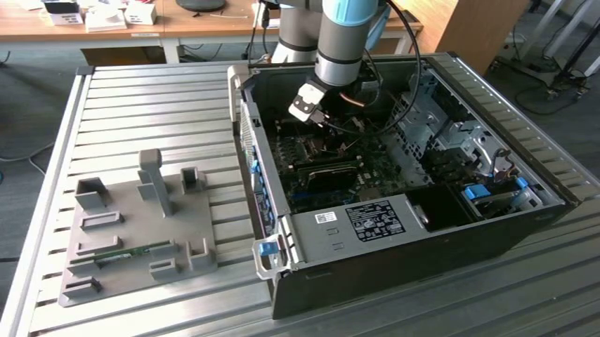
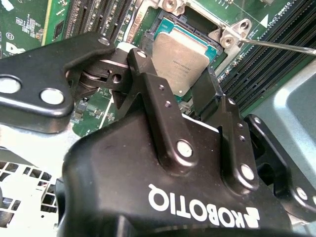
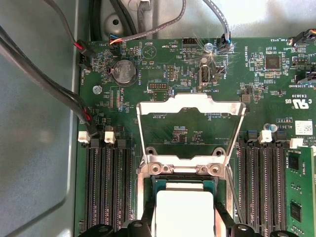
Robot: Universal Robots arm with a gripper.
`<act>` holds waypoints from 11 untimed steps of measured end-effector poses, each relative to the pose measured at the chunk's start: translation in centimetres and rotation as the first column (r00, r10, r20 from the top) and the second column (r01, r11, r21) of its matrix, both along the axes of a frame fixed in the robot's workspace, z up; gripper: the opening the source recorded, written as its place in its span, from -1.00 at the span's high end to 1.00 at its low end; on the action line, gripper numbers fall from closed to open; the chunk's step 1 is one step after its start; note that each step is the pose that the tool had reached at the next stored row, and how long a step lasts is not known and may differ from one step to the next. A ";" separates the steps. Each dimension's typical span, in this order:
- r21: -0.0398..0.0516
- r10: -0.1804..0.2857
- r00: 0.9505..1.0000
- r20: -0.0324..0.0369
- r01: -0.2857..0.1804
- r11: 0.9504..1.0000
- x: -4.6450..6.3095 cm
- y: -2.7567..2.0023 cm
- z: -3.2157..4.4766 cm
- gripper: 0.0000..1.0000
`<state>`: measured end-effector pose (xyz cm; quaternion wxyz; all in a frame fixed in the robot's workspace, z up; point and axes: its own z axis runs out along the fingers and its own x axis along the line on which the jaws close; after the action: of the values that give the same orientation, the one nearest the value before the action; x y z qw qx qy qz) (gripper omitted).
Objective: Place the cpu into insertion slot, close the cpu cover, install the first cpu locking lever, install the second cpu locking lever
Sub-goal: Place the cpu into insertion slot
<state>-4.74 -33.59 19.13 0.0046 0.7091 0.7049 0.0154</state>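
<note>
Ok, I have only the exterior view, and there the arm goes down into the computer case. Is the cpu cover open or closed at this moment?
Observer: Open. In the first wrist view the cpu cover is swung away from the slot, and the green board shows through its window.
Operator: And where is the cpu?
Observer: In both wrist views the cpu sits between the jaws of the gripper, right at the insertion slot. Whether it is fully seated I cannot tell.
Operator: And the levers?
Observer: In the second wrist view one thin metal lever sticks out free beside the slot.

cpu [image 2: 178, 58] pt. behind gripper [image 2: 175, 69]
</note>
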 end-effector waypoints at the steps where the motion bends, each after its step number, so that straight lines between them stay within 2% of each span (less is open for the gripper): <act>1: 0.000 0.000 1.000 0.000 0.000 1.000 0.0 0.00 0.00 -0.08; 11: 0.000 0.000 1.000 0.000 0.000 1.000 0.0 0.00 -0.08 -0.08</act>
<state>-4.74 -33.59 19.05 0.0046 0.7092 0.7049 0.0153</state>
